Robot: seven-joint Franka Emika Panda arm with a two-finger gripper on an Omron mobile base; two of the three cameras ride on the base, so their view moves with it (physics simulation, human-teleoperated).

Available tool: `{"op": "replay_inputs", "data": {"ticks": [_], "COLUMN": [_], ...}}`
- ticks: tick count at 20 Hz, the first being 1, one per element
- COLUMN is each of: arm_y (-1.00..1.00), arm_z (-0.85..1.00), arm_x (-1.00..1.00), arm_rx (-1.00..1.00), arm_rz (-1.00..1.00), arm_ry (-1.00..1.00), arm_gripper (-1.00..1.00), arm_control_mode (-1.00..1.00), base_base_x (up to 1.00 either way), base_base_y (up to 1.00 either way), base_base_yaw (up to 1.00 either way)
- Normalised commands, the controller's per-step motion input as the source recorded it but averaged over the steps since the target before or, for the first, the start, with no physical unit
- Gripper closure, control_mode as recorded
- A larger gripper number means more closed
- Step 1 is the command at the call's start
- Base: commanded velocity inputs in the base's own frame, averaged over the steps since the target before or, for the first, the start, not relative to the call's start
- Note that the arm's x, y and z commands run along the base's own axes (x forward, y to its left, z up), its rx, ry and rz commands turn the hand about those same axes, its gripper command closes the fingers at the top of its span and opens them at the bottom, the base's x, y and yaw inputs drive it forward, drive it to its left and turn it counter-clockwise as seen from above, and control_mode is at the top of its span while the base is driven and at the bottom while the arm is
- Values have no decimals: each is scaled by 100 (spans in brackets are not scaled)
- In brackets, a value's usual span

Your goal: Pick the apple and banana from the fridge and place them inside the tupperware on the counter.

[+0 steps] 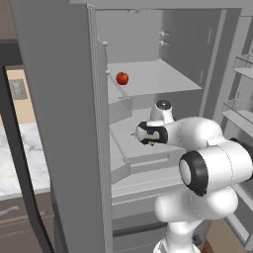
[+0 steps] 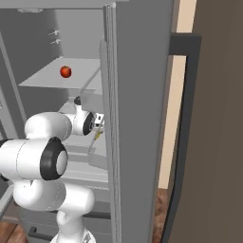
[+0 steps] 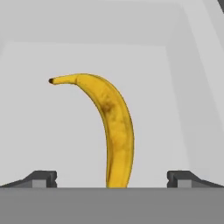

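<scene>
1. The white arm (image 1: 207, 168) rises from its base and bends at a large dark-ringed elbow joint, with the forearm reaching forward into the fridge (image 1: 59, 123).
2. The wrist sits over the fridge's middle shelf, below the upper shelf, with a dark joint ring facing the left base camera.
3. The gripper (image 3: 112, 178) points down at the shelf surface; in the hand view its two dark fingertips (image 3: 43, 178) stand far apart.
4. The jaws are spread wide with nothing clamped between them; neither pad touches anything.
</scene>
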Motion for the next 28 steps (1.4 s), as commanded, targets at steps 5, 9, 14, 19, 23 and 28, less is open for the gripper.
{"op": "replay_inputs", "data": {"ticks": [5,9,14,19,23,28], "arm_y": [0,0,0,0,0,0], "arm_z": [-28,-19,-15,-15,-21,-11], "arm_x": [3,16,15,12,3,0], "arm_rx": [0,0,0,0,0,-4], "arm_rz": [0,0,0,0,0,0], "arm_ry": [0,0,0,0,3,11], "arm_gripper": [-100,-100,-100,-100,100,100], "arm_control_mode": [-100,-100,-100,-100,-100,-100], "base_base_x": [0,0,0,0,0,0], "base_base_y": [0,0,0,0,0,0], "base_base_yaw": [0,0,0,0,0,0]}}
